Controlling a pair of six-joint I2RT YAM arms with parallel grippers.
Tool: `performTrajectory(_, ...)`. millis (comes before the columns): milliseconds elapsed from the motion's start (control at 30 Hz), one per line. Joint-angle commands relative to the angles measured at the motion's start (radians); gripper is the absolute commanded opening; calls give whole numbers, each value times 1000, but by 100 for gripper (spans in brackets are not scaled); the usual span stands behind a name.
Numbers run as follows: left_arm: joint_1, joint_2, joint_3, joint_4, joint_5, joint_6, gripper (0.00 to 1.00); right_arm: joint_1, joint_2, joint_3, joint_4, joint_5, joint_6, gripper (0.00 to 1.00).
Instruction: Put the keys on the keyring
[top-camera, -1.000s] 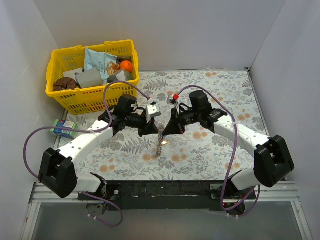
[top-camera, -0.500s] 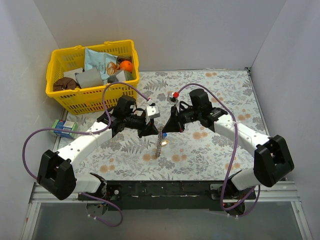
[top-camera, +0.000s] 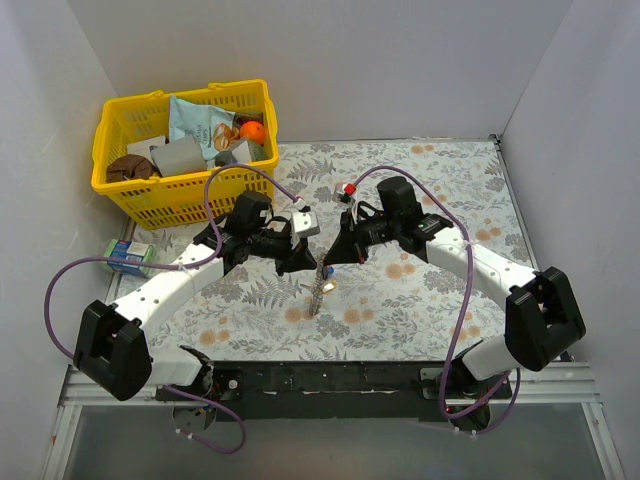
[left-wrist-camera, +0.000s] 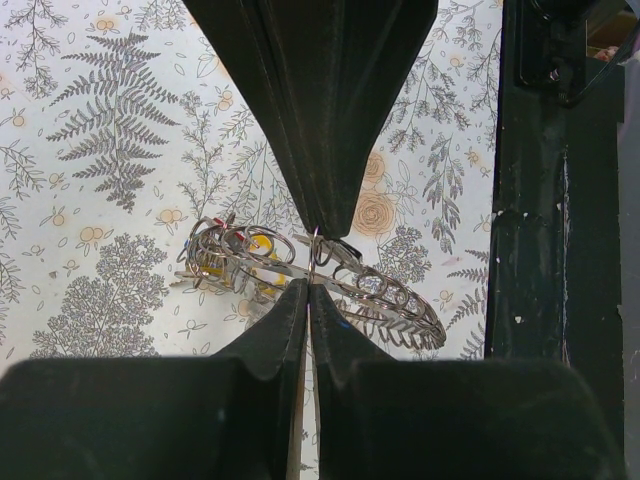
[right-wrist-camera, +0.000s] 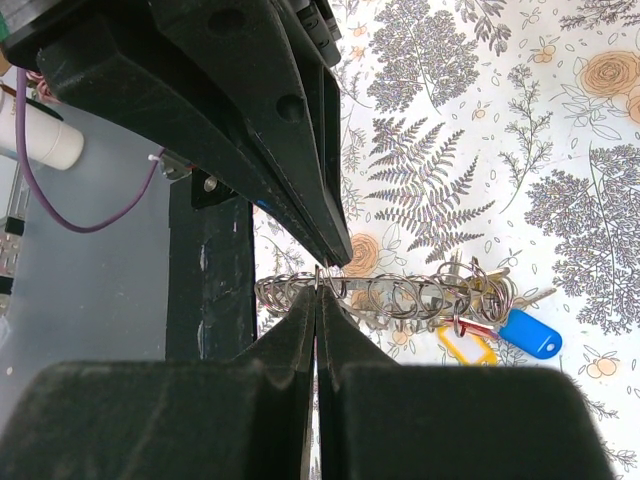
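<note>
The keyring (top-camera: 319, 287), a silver ring fringed with small loops, hangs edge-on above the floral table between both arms. My left gripper (top-camera: 307, 266) is shut on its rim from the left, and my right gripper (top-camera: 334, 262) is shut on it from the right. In the left wrist view my left gripper (left-wrist-camera: 311, 287) pinches the keyring (left-wrist-camera: 390, 298) with the other arm's fingers just above. In the right wrist view my right gripper (right-wrist-camera: 318, 291) clamps the keyring (right-wrist-camera: 400, 297). Keys hang at its far end: a blue one (right-wrist-camera: 530, 334), a yellow one (right-wrist-camera: 467, 348).
A yellow basket (top-camera: 122, 188) full of packets and an orange stands at the back left. A small green carton (top-camera: 130, 257) lies by the left wall. The black mounting rail (left-wrist-camera: 560, 200) runs along the table's near edge, close under the ring.
The right arm has drawn slightly back and to the left. The keyring and the left gripper have hardly moved.
</note>
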Motion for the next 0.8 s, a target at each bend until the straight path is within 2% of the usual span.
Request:
performTrajectory(0,-4,-52,-1,37,44,10,0,8,1,45,12,-18,-12,1)
performTrajectory(767,-4,-66,1,37,45,19,0,13,11,36,-25,20,-49,1)
